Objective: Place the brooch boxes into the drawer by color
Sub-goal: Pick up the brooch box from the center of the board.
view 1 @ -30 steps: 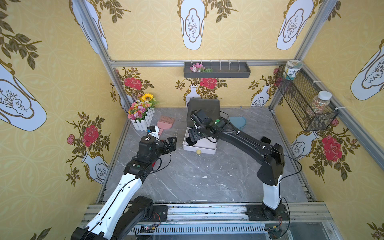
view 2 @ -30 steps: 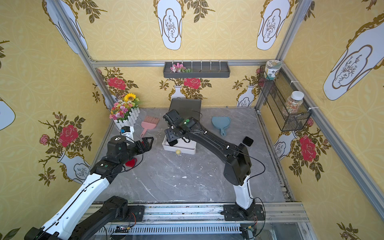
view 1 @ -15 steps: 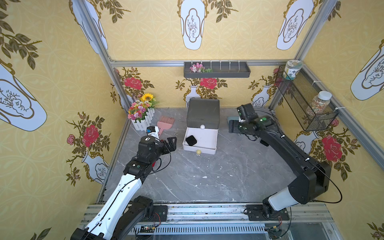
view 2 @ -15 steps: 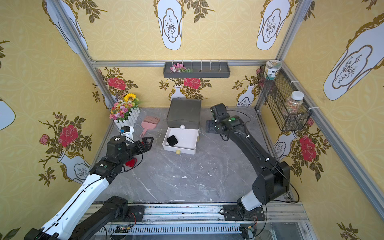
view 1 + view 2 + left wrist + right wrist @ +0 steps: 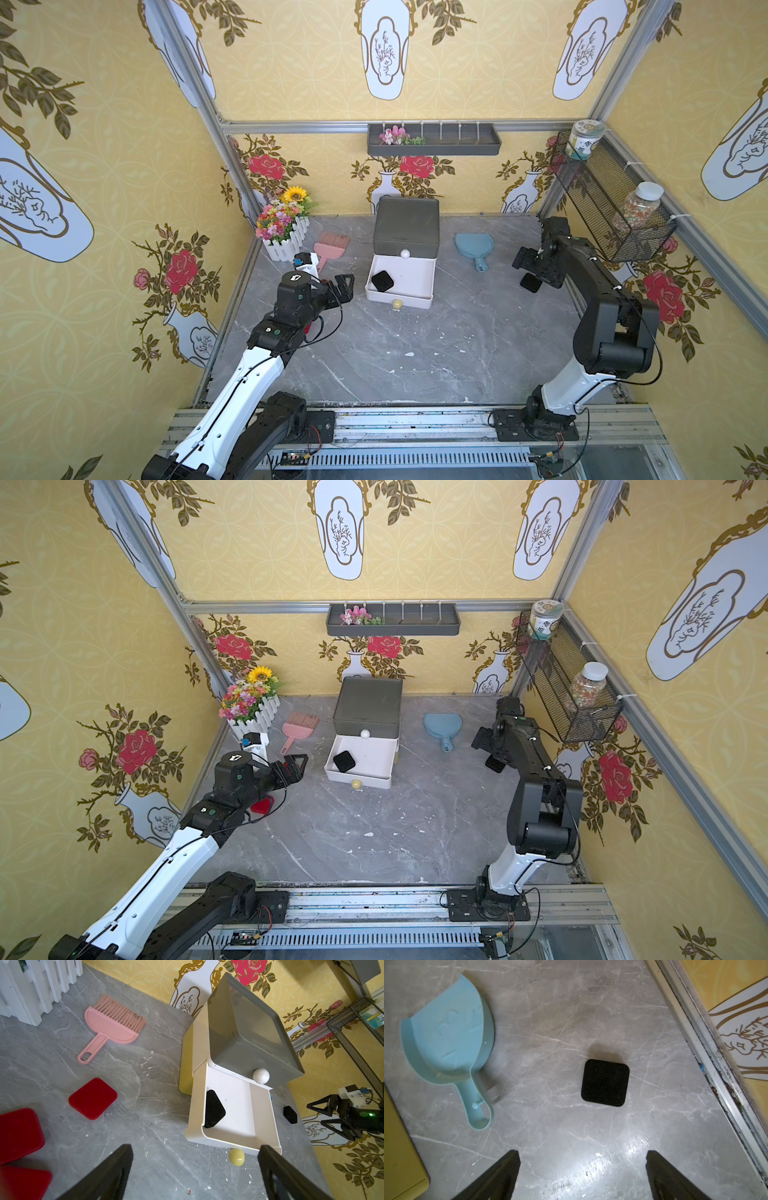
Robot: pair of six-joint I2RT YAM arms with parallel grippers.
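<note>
Black and velvety, the loose brooch box (image 5: 605,1082) lay flat by the tabletop's (image 5: 560,1012) right edge, just ahead of your right gripper (image 5: 582,1154). Its jaws stood apart and empty, and that arm was the nearer.

**Top views.** Bright, even, diffuse light, sharp across the frame. Shadows on the grey marble-patterned counter (image 5: 415,365) are faint and soft-edged. Wide-angle stretch splays the silver aluminium frame posts (image 5: 189,75) outward in both top views.

**Right wrist view.** A whitish glare patch lies on the counter between the right end effector (image 5: 581,1167) and the black velvety rounded-square box (image 5: 605,1082). The box is sharp, with a soft shadow on its far side. The black fingers (image 5: 500,1176) are out of focus.

**Left wrist view.** Well lit. The red velvety boxes (image 5: 18,1134) at the picture edge are blurred, and so are the fingers (image 5: 108,1176) of the left end effector (image 5: 195,1167).
</note>
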